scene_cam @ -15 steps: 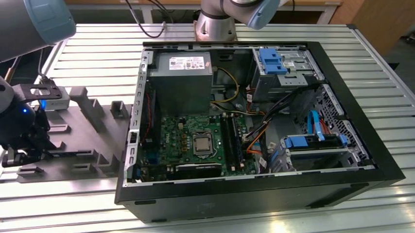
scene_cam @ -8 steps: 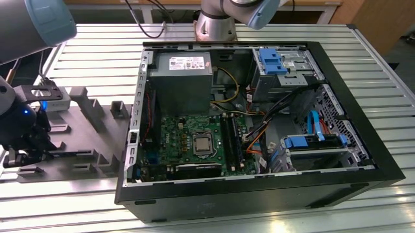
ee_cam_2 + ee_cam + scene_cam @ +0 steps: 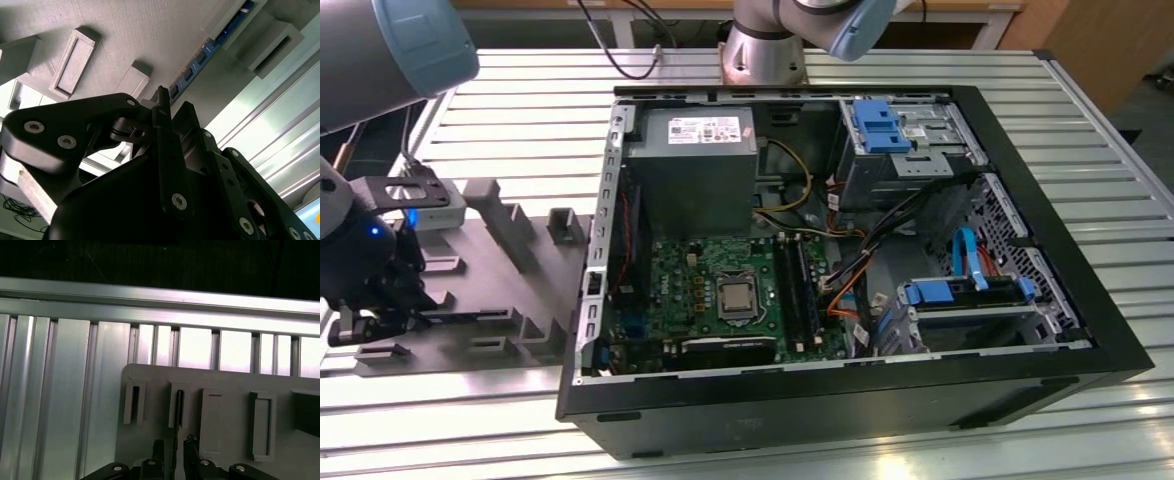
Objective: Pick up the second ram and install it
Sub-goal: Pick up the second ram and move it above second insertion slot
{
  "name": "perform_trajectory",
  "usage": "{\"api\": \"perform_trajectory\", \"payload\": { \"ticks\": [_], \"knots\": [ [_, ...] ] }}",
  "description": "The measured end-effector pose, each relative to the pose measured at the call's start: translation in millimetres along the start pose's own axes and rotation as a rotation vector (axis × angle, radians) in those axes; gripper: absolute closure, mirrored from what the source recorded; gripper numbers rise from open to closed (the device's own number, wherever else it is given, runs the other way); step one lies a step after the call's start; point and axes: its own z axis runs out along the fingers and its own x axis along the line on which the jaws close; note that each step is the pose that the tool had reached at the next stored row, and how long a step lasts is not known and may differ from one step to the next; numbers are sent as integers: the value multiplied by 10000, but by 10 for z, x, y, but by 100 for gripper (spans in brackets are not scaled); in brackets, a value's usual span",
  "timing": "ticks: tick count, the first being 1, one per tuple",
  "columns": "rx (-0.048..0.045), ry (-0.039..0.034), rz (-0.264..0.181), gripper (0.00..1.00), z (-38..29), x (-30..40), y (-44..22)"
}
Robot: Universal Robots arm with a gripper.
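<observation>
The second ram [image 3: 201, 56] is a slim dark stick with blue-lit chips, standing on edge in the holders of a grey fixture plate [image 3: 520, 290] at the exterior view's left, outside the computer case [image 3: 1067, 330]. In the first wrist view the second ram [image 3: 176, 436] shows as a thin dark edge running out of a grey slot holder. My gripper [image 3: 175, 449] straddles that edge, one black finger on each side with a small gap to the stick. The gripper [image 3: 380, 322] hangs low over the plate's near end, and in the second wrist view its fingertips [image 3: 161, 97] flank the stick's end.
The open case lies on the slatted aluminium table [image 3: 1121, 200], with motherboard [image 3: 720, 290], long black slot strips [image 3: 795, 292], power supply [image 3: 691, 160] and orange and blue cables [image 3: 847, 290] inside. Grey blocks [image 3: 567, 225] rise from the fixture plate. The arm's base [image 3: 761, 50] stands behind the case.
</observation>
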Motion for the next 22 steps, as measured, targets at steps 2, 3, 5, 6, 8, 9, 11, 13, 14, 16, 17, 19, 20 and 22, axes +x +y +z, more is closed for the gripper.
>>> {"api": "perform_trajectory", "payload": {
  "ticks": [2, 3, 5, 6, 8, 9, 11, 13, 14, 16, 17, 19, 20, 22],
  "knots": [
    [-2, 1, 0, 70, -1, -1, 0],
    [-2, 1, 0, 70, -1, -1, 0],
    [-1, 0, 0, 70, -1, -1, 0],
    [-1, 0, 0, 70, -1, -1, 0],
    [-1, 1, 0, 70, -1, -2, 0],
    [-1, 0, 0, 72, -1, -2, 0],
    [-1, 1, 0, 72, -1, -2, 0],
    [-2, 1, 0, 78, -1, -3, 0],
    [-1, 1, 0, 78, -1, -3, 0],
    [-1, 0, 0, 78, -1, -3, 0],
    [-2, 1, 0, 78, -1, -3, 0],
    [-2, 1, 0, 80, -1, -4, 0],
    [-2, 1, 0, 87, -1, -4, 0],
    [-1, 0, 0, 87, -1, -4, 0]
  ]
}}
